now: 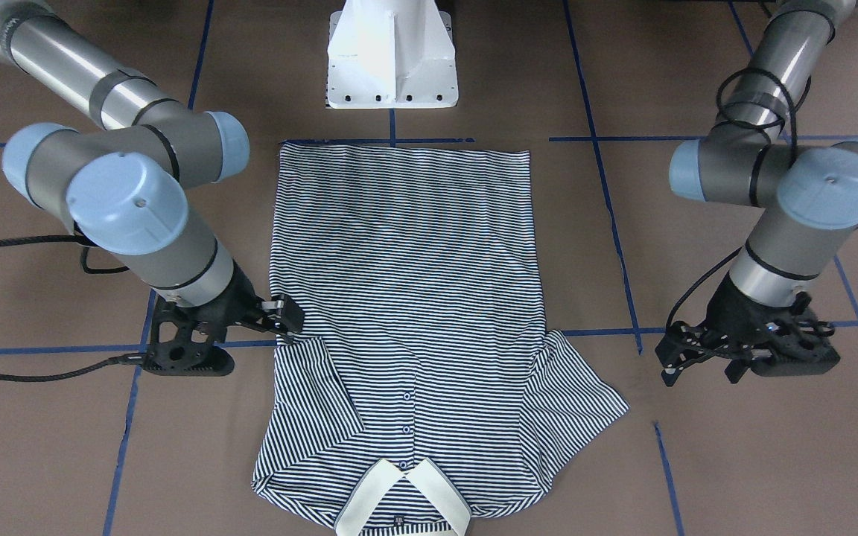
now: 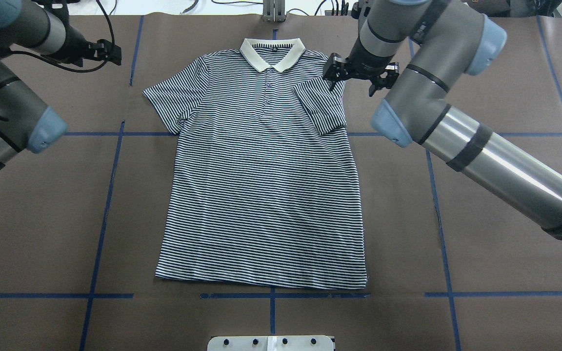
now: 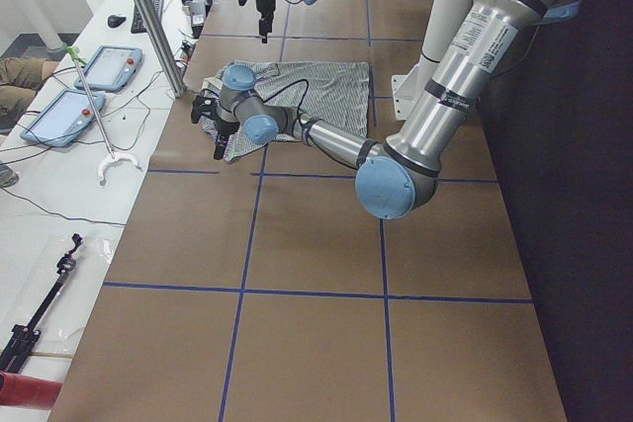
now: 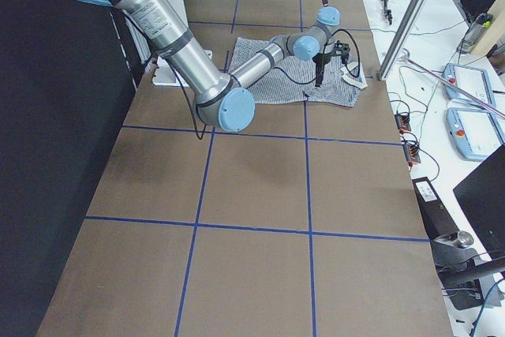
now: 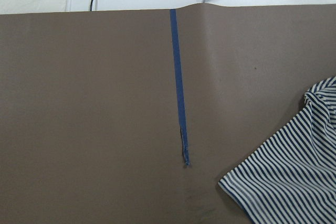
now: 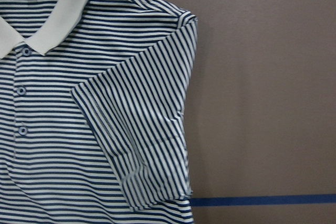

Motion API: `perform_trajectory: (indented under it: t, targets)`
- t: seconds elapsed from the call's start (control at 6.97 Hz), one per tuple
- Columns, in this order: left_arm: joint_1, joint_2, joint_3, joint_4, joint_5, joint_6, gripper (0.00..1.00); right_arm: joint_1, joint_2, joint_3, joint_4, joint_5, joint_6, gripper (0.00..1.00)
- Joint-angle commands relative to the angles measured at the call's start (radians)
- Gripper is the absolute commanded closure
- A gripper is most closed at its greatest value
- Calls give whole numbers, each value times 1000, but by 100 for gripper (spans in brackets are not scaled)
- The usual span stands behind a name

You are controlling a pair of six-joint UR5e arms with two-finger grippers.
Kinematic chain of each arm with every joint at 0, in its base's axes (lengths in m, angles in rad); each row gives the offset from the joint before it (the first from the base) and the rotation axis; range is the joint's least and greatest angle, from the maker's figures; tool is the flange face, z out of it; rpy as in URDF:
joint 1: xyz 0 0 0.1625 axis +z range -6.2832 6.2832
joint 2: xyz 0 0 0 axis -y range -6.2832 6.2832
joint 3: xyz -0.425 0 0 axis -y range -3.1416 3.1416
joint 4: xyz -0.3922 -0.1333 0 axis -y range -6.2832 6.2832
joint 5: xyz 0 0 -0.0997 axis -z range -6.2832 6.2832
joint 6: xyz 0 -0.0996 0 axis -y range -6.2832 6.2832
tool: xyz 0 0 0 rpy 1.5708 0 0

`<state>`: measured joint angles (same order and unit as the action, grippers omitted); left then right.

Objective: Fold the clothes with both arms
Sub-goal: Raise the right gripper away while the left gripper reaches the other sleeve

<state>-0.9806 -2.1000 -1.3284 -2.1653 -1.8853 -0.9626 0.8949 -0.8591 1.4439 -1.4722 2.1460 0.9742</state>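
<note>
The short-sleeved polo shirt with thin navy-and-white stripes [image 2: 261, 195] lies flat and front-up on the brown paper-covered table [image 2: 481, 219]. It sits between the two pincers, with its plain cream collar [image 2: 272, 52] on the side away from the robot. The right pincer [image 2: 361, 78] is spread wide and grips nothing. It hangs at the shirt's edge, and the short striped sleeve [image 2: 321, 107] on that side lies folded inward over the chest, just beside it (whether a fingertip touches the cloth I cannot tell). The left pincer [image 1: 749, 353] is also spread and empty, above bare table crossed by blue tape lines [image 5: 178, 77]. The other striped sleeve [image 2: 166, 100] lies spread flat, off to the left pincer's inner side and apart from it.
</note>
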Motion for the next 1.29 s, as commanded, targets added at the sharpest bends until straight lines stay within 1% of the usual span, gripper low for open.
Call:
perform_trajectory:
  t: [0.0, 0.14, 0.29, 0.43, 0.72, 1.15]
  targets:
    - [80, -49, 96, -53, 100, -36, 0, 65, -108, 78, -39, 65, -164, 0]
    - [118, -61, 118, -59, 118, -57, 0, 97, -139, 88, -37, 98, -214, 0]
    - [128, -98, 176, -80, 147, -62, 0, 99, -143, 89, -36, 97, -221, 0]
    - [128, -112, 217, -112, 147, -62, 0, 99, -143, 87, -36, 94, -221, 0]
    - [138, -126, 262, -136, 149, -62, 2, 96, -143, 84, -31, 91, -220, 0]
    - [141, -126, 273, -145, 147, -57, 8, 93, -141, 84, -28, 89, -218, 0]
